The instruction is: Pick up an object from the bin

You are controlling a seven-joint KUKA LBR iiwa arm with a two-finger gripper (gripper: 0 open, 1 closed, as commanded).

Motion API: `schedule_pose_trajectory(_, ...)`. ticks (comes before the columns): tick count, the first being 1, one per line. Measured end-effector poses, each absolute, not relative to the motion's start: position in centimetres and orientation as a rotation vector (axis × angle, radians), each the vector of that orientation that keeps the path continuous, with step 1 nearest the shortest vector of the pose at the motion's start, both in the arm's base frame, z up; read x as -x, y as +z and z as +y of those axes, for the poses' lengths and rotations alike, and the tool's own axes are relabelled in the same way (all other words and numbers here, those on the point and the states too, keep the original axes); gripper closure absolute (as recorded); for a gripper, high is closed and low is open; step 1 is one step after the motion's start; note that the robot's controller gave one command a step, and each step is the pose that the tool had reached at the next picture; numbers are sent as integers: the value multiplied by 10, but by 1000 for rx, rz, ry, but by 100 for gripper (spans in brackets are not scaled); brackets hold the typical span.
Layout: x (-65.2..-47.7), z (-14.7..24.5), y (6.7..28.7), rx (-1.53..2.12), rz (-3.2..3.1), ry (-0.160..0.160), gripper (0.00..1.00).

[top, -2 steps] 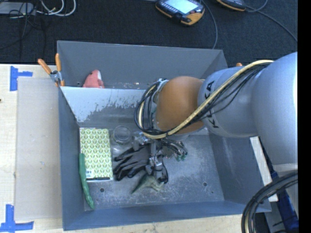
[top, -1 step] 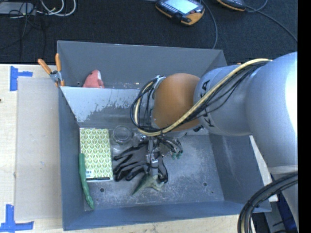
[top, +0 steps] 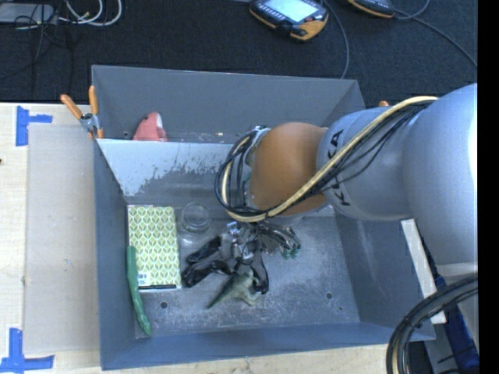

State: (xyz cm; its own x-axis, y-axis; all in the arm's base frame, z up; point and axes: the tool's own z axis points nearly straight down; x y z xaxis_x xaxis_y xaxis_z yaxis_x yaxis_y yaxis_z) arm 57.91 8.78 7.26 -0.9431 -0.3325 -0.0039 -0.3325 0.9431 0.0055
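My gripper hangs below the arm's orange cover, low over the middle of the bin floor. Its black fingers reach down to the bin floor. A small green toy figure lies just in front of them, touching the right finger's end. A clear round jar or cup stands a little to the gripper's left. Nothing is seen held in the gripper.
A flat box with a green leaf pattern lies along the bin's left side, with a long green stick-like thing beside it at the wall. A pink thing rests at the back left corner. The arm covers the bin's right back part.
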Motion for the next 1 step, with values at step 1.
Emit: schedule_pose_trajectory(1, -579, 88, 73, 529, 3094, 10, 100)
